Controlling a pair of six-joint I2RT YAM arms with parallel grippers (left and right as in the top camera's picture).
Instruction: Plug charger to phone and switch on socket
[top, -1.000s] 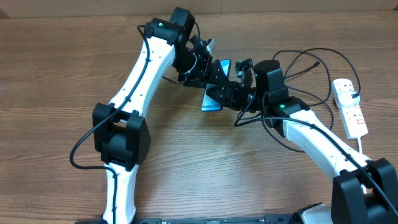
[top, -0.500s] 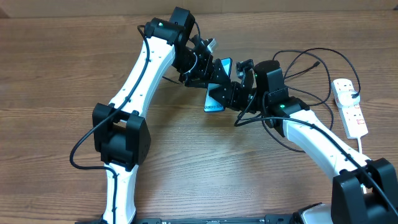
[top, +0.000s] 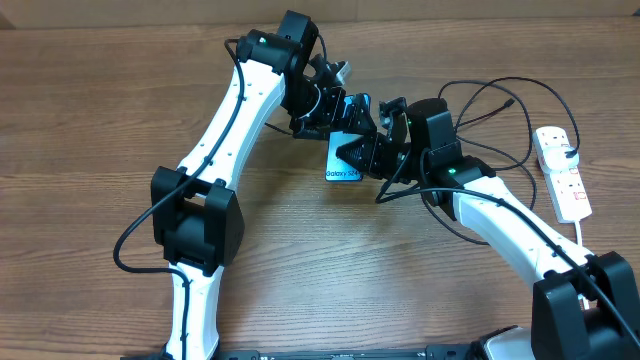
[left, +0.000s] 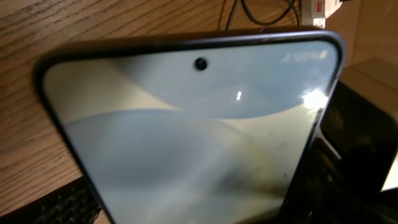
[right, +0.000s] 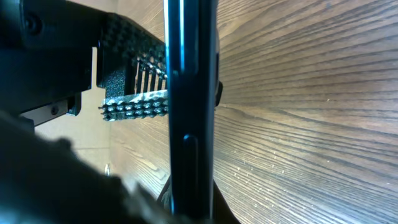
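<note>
The phone (top: 342, 162), light blue screen reading "Galaxy S24", is held off the table between both arms. My right gripper (top: 363, 152) is shut on it; the right wrist view shows its black edge (right: 189, 112) upright between the jaws of that gripper (right: 205, 208). My left gripper (top: 345, 108) is open and straddles the phone's top end, whose screen (left: 199, 137) fills the left wrist view. One ribbed left finger (right: 134, 102) stands beside the phone's edge. The charger (top: 511, 101), a thin black cable, lies in loops at the right. The socket (top: 562, 172) lies at the far right.
The socket's white cord (top: 580, 232) runs toward the front right edge. Black cable loops (left: 261, 12) and a corner of the socket (left: 320, 6) show behind the phone. Bare wooden table (top: 90, 130) spreads to the left and front.
My left gripper has opened and moved slightly further over the phone. My right gripper has closed on the phone, which now lies a bit flatter with its label showing.
</note>
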